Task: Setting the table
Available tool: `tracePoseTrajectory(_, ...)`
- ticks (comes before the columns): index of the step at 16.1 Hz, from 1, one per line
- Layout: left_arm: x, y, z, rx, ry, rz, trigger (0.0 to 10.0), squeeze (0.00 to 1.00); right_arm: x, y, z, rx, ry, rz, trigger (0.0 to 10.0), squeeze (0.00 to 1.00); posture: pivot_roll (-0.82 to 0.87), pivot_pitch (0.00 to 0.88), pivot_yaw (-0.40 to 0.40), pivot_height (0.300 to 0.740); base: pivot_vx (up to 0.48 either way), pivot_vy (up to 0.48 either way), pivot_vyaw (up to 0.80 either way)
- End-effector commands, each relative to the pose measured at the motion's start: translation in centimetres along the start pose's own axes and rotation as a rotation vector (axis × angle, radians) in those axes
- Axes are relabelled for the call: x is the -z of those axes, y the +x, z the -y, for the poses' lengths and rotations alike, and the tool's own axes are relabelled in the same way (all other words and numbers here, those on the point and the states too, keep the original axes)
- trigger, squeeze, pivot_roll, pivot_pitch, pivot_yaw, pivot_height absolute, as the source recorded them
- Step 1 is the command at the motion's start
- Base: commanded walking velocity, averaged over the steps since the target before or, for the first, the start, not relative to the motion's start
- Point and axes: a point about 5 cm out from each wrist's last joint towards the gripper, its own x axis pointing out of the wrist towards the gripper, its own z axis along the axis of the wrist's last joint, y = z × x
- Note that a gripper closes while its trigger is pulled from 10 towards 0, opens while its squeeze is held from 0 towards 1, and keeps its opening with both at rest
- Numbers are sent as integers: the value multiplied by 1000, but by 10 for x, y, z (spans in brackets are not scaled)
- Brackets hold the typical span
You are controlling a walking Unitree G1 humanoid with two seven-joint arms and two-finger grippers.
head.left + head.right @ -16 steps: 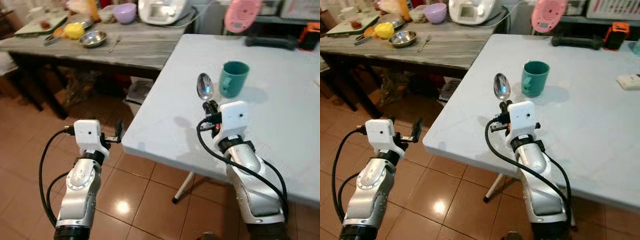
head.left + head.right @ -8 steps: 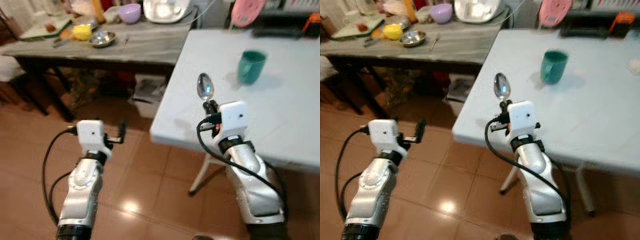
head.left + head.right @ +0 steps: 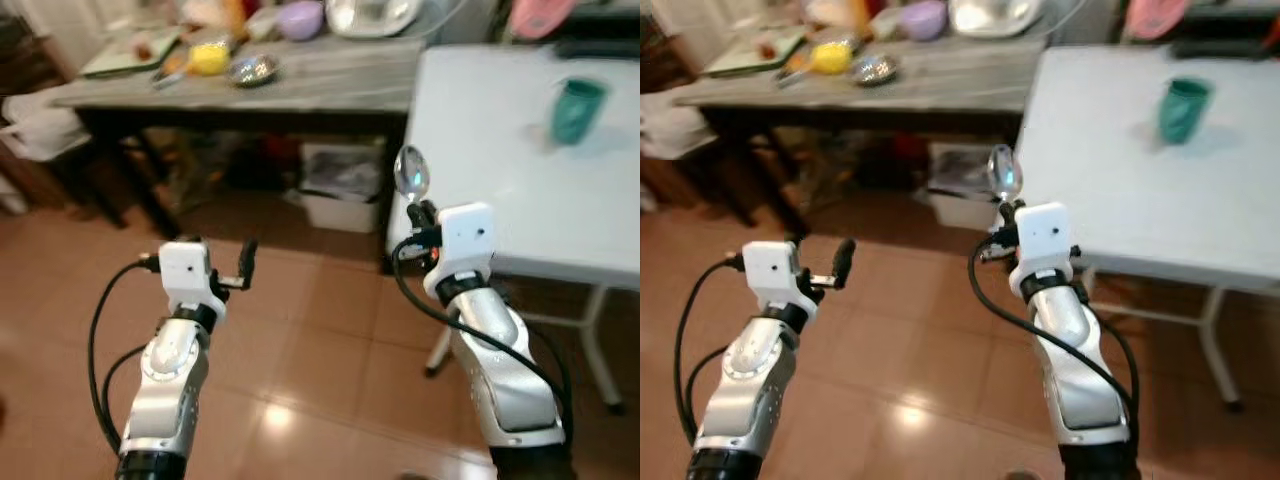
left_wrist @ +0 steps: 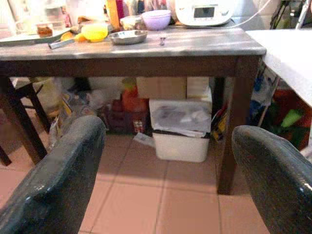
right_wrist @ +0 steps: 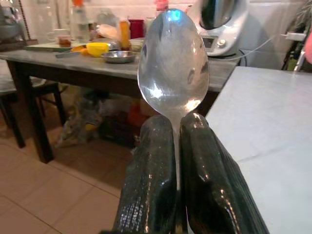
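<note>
Spoon (image 5: 173, 68) stands upright, pinched in right tool (image 5: 176, 161).

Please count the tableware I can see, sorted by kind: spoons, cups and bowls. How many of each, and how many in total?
Spoons: 1, the spoon held upright by the right gripper.
Cups: 1, the green cup on the white table.
Bowls: at least 3, the purple bowl, the metal bowl and the yellow bowl on the wooden table.
Total: at least 5.
</note>
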Motion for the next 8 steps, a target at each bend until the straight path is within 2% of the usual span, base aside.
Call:
tracePoseTrajectory(1,-4,0,2,23,10,12,10000,0,0,-1,3,18,1,8,10000,0,-274,109,136,740,0,0,0)
tracePoseTrajectory(8,-5,-1,13,79,-11,21,10000,0,-2,2,4,20,-36,19,10000,0,-275,101,134,740,0,0,0)
